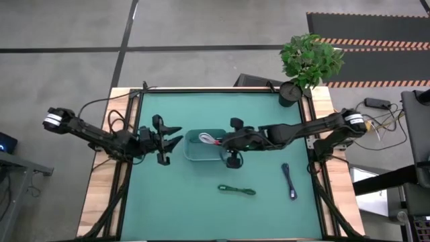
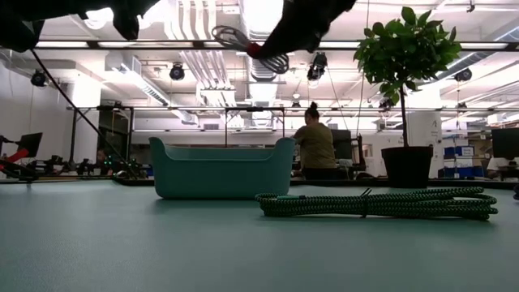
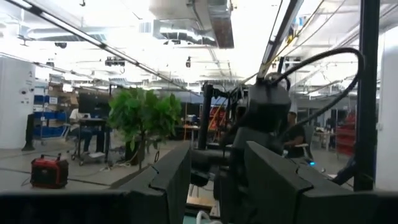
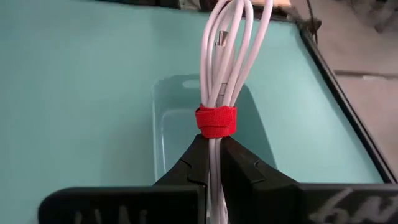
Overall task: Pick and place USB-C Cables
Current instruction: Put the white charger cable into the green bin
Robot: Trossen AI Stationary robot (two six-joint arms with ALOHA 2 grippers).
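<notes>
- The right gripper point(image 4: 214, 163) is clenched on the white cable point(image 4: 227, 56), its two dark fingers pinching the bundle just below the red tie point(image 4: 216, 121) wrapped around it.
- In the high view the right gripper point(image 1: 218, 140) holds that white cable point(image 1: 207, 139) over the teal bin point(image 1: 193, 156), near the middle of the green mat point(image 1: 175, 202); in the low view the bundle point(image 2: 253, 42) hangs well above the bin point(image 2: 220, 170).
- The left gripper point(image 1: 176, 136) hovers just beside the bin on its other side, fingers spread apart and holding nothing.
- The green cable point(image 1: 236, 190) lies on the mat in front of the bin, apart from it; the low view shows it point(image 2: 377, 203) stretched flat.
- The dark blue cable point(image 1: 289, 180) lies on the mat farther toward the right arm's side.
- A potted plant point(image 1: 306, 62) stands at the table's far right corner.
- A person point(image 2: 315, 146) stands in the room behind the table.
</notes>
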